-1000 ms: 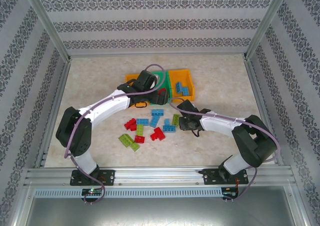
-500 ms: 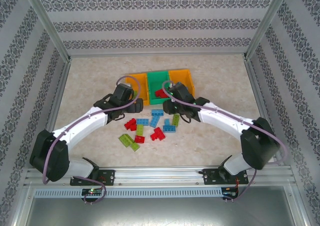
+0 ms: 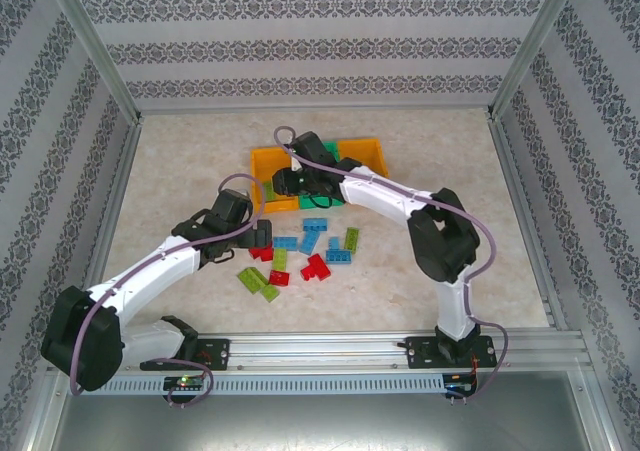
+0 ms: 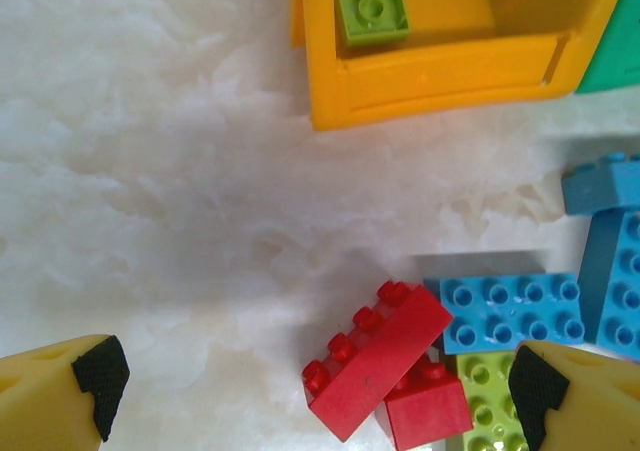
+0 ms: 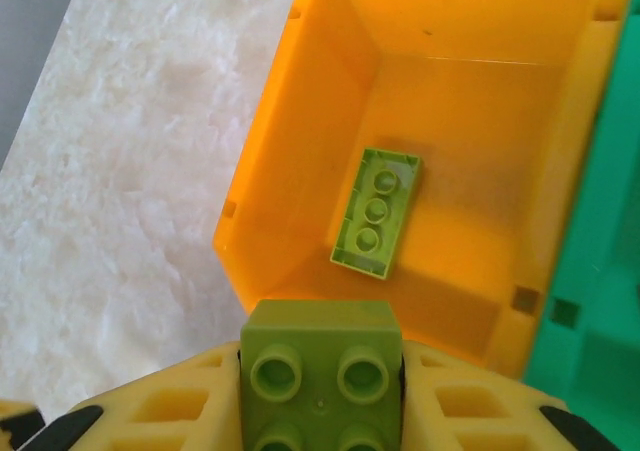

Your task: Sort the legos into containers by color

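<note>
Now the right jaws pinch a lime brick (image 5: 320, 371); beyond them a second brick (image 5: 376, 209) lies lengthwise, pointing away. Left jaws gape, empty.

Lab robot cell: aluminium frame (image 3: 320, 348), patterned backdrop walls (image 3: 320, 31), marbled tabletop (image 3: 180, 161).

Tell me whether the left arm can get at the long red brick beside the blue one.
Probably yes: the left gripper hangs open directly over the red brick, with nothing on top of it, though the blue brick sits close at one end.
</note>
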`<action>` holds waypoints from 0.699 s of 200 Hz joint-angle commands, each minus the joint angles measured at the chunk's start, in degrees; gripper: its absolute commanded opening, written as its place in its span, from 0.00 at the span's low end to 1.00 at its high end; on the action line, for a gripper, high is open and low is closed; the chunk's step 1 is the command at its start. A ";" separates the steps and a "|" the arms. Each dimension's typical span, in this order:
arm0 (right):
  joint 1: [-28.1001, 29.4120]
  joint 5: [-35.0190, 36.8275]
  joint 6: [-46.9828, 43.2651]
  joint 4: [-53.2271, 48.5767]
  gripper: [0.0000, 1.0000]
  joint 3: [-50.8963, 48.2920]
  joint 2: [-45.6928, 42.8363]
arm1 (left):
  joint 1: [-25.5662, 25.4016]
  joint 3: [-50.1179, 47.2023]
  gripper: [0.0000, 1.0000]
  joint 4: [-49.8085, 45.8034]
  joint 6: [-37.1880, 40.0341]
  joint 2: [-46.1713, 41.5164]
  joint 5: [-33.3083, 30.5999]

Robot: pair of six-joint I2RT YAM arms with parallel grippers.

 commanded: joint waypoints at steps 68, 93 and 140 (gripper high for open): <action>-1.36 -1.21 4.01 -4.38 0.54 7.92 7.51 | 0.52 0.43 0.99 0.97 3.20 6.56 6.01; -1.25 -1.58 3.85 -3.58 0.57 6.69 6.25 | 0.55 1.95 0.93 0.98 3.57 9.90 6.98; -0.70 -0.80 3.62 -1.36 0.65 1.67 0.33 | 0.73 3.73 0.82 1.32 3.37 14.79 7.06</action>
